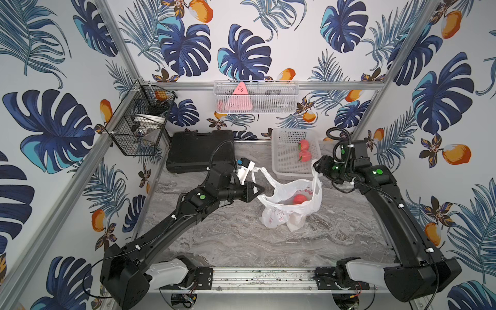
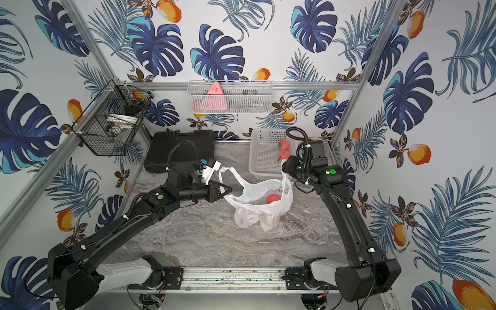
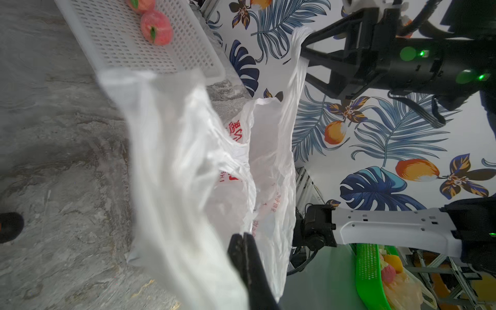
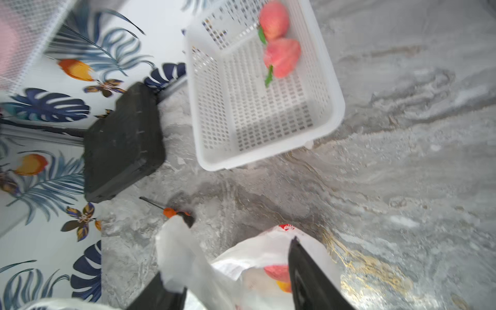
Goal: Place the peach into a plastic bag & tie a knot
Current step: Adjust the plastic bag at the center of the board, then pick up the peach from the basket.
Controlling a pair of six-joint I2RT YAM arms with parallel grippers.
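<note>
The plastic bag (image 1: pixel 291 208) stands open on the marble table, with a red-pink peach (image 1: pixel 299 199) inside it. My left gripper (image 1: pixel 263 189) is shut on the bag's left rim; in the left wrist view its fingers (image 3: pixel 243 236) press together with film on both sides. The left handle (image 1: pixel 259 173) loops up loose. The right handle (image 1: pixel 316 177) stretches up to my right gripper (image 1: pixel 314 165), which is open. In the right wrist view the right gripper (image 4: pixel 228 257) has that handle (image 4: pixel 174 252) draped over one finger. No knot is in view; the handles stand apart.
A white perforated basket (image 1: pixel 281 166) with two more peaches (image 1: pixel 304 155) sits behind the bag. A black case (image 1: pixel 200 150) lies at the back left, and an orange-handled screwdriver (image 4: pixel 171 212) lies near it. A wire basket (image 1: pixel 139 120) and a mesh shelf (image 1: pixel 255 96) hang on the walls.
</note>
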